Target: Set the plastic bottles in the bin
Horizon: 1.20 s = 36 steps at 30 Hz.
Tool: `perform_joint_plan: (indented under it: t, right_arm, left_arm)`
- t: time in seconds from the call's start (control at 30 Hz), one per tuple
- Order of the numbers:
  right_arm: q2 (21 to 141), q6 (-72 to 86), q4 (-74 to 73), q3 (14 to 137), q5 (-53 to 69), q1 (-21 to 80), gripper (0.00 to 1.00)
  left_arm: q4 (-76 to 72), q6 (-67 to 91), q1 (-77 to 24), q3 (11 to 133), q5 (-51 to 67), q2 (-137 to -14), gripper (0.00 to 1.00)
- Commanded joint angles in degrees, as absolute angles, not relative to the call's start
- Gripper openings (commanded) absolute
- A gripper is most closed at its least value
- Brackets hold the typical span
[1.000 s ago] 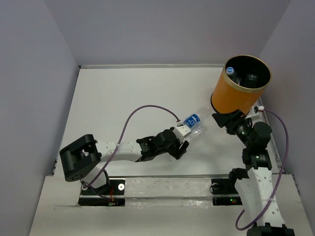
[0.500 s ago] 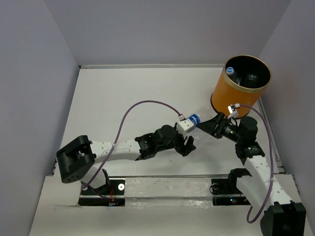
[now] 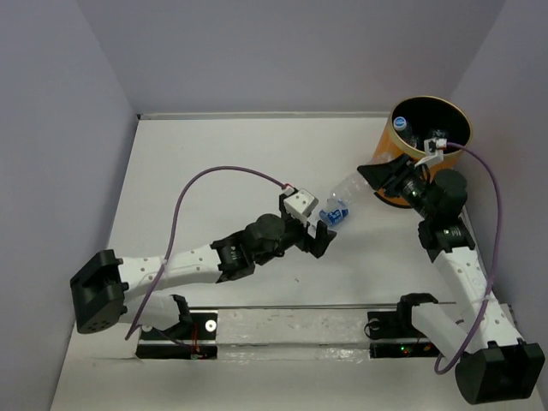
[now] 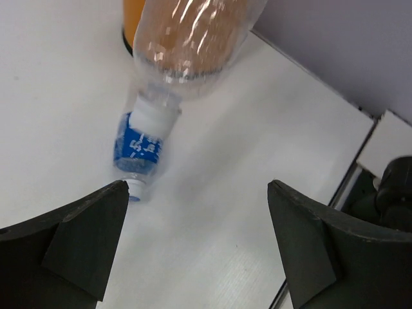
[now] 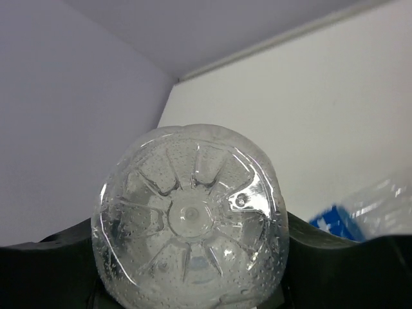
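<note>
The right fingers (image 3: 375, 172) are clamped on the base end of a clear bottle (image 3: 354, 186), holding it off the table (image 3: 214, 163) just beside the bin (image 3: 431, 98). In the top view its long axis runs from the right fingers down and left, with the base toward the right wrist and the white cap toward the left arm. A labelled bottle (image 4: 138, 147) lies on the table below that cap. Its own cap points toward the left fingers (image 4: 71, 244), which stand wide apart and empty. More bottles (image 3: 401, 125) sit inside the bin.
</note>
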State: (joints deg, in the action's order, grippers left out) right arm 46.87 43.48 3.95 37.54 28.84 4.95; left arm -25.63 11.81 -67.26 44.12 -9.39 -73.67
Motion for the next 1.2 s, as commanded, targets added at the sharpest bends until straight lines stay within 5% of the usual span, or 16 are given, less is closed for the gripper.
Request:
perform_joint_plan:
  t: [0.0,0.37,0.7,0.77,0.8,0.83,0.87,1.03,1.17]
  right_arm:
    - [51.41,36.13,6.86,56.54,15.49,5.01,0.24]
    - [67.66,9.27,1.14,83.04,-27.28,2.55,0.22]
    - [73.39,2.29,1.49,80.60,-36.21,-2.20,0.22]
    - [74.53,1.76,1.41,79.46,-36.74,-2.20,0.38]
    - [74.62,1.67,0.88,79.02,-36.39,-2.72,0.55]
    - [74.71,2.71,0.01,79.19,-36.13,-2.72,0.83]
    - [74.27,3.86,-3.48,79.36,-35.43,-2.72,0.89]
    - [66.04,10.36,-4.92,74.72,-26.74,-2.72,0.93]
    - [58.64,18.88,-5.27,68.92,-10.25,-2.72,0.93]
  left_arm:
    - [-26.29,13.27,-66.45,45.00,-22.39,-68.21,0.99]
    - [-24.43,12.92,-58.89,54.12,-16.53,-83.39,0.99]
    - [-19.96,6.77,-56.69,67.66,-6.50,-100.88,0.99]
    - [-16.89,5.63,-56.43,71.61,-6.16,-105.10,0.99]
    - [-16.09,5.28,-56.34,72.76,-5.80,-106.68,0.99]
    - [-15.30,5.01,-56.34,73.90,-5.54,-109.31,0.99]
    - [-13.99,4.49,-56.34,75.66,-4.58,-111.68,0.99]
    - [-13.27,4.66,-56.34,76.73,-5.10,-115.22,0.98]
    - [-13.54,5.45,-56.34,75.67,-7.03,-116.10,0.60]
